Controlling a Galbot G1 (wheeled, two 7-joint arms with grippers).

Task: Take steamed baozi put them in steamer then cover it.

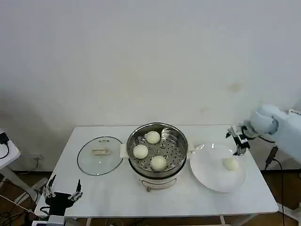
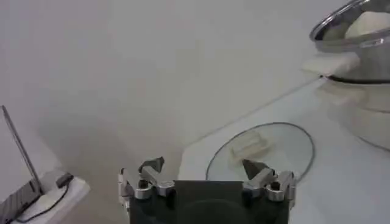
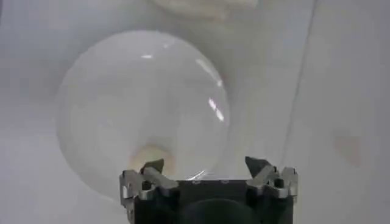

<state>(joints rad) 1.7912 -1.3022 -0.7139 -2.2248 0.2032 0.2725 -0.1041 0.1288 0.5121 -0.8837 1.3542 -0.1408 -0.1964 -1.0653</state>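
The steel steamer (image 1: 180, 137) stands mid-table with three pale baozi on its perforated tray: one at the back (image 1: 152, 137), one on the left (image 1: 140, 151), one at the front (image 1: 159, 162). A fourth baozi (image 1: 230, 164) lies on the white plate (image 1: 209, 174) to the steamer's right. The glass cover (image 1: 99, 156) with its cream handle lies flat to the steamer's left. My right gripper (image 1: 238, 138) hangs open above the plate's far right edge, and that baozi (image 3: 152, 159) sits just ahead of one fingertip. My left gripper (image 1: 62, 193) waits open near the table's front left corner, facing the cover (image 2: 262, 152).
A small white side table (image 1: 5, 153) with a cable stands left of the main table. A white wall backs the scene. Bare table surface lies in front of the steamer and the plate.
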